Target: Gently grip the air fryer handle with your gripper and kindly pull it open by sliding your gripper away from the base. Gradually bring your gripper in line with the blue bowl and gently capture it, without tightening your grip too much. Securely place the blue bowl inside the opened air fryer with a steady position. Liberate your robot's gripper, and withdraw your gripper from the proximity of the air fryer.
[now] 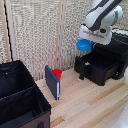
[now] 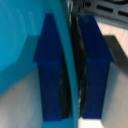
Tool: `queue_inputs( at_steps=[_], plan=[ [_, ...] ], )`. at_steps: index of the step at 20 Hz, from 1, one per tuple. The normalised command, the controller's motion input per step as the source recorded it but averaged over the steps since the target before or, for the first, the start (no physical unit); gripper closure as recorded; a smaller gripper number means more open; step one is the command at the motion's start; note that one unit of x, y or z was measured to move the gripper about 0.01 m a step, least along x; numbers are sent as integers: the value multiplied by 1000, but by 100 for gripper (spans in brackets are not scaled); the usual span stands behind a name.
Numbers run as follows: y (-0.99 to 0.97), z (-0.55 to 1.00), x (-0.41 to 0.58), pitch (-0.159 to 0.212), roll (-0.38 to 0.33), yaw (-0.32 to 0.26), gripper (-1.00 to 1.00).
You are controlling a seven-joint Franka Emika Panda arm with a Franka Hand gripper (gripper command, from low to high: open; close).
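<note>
From the exterior view I see the gripper (image 1: 90, 40) holding the blue bowl (image 1: 84, 45) above the air fryer (image 1: 102, 62), its drawer pulled out, handle (image 1: 83, 76) forward; no writing I can read; in the blurred wrist view, both fingers (image 2: 50, 70) seem clamped on the bowl's rim (image 2: 67, 60) between them.

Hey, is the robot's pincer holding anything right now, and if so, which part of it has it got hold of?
Yes. The pincer holds the blue bowl by its rim, one finger on each side of the thin wall, above the air fryer and its open drawer.
</note>
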Motion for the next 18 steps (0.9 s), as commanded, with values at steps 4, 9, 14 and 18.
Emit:
queue_inputs(
  at_steps=[4,9,14,18],
  plan=[
    [-475,-156,101,28,16,-246,100],
    [-567,-145,141,42,46,-183,100],
    [-565,-150,93,54,41,-129,100],
    [-361,-366,15,99,1,-79,100]
  ],
)
